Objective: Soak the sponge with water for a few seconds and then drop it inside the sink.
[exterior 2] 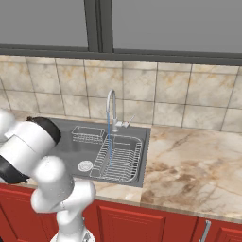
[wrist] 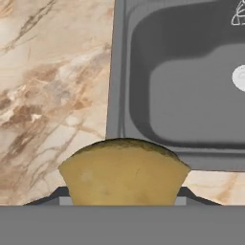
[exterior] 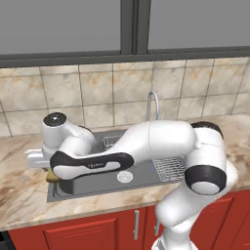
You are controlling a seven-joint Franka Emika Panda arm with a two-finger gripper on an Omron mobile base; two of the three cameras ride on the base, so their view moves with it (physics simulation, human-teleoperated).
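A marbled beige counter point(exterior: 24, 195) is seen below a tiled backsplash point(exterior 2: 156, 90) and a dark-framed window point(exterior: 129, 27), with red cabinet fronts point(exterior: 97, 234) beneath.

The sponge point(wrist: 124, 172) is found at the near left corner of the sink point(wrist: 191, 95), over the seam where the counter meets the sink's rim. In the hand view it is seen as a mustard-yellow block with a rounded top edge, its long axis lying across the gripper point(wrist: 123, 191) from finger to finger and roughly in line with the sink's near rim. In the left base view only a small yellow-brown corner of it point(exterior: 51, 176) is exposed under the hand.

The sponge is clamped between the two fingers, which are pressed against its ends; only their tips are seen, one to each side of the block. Whether the sponge is resting on the counter or held just above it cannot be told.

The water point(exterior 2: 108, 137) is seen as a thin pale-blue stream falling from the curved silver faucet point(exterior 2: 112, 108) onto a wire dish rack point(exterior 2: 120, 160) in the right part of the basin, well apart from the sponge. A small wire basket point(exterior 2: 88, 134) is set at the back of the basin, and the round silver drain point(exterior 2: 85, 166) lies on the basin floor.

Small pale lettering is printed on the dark band of the forearm point(exterior: 93, 165), but it is too small to be read.
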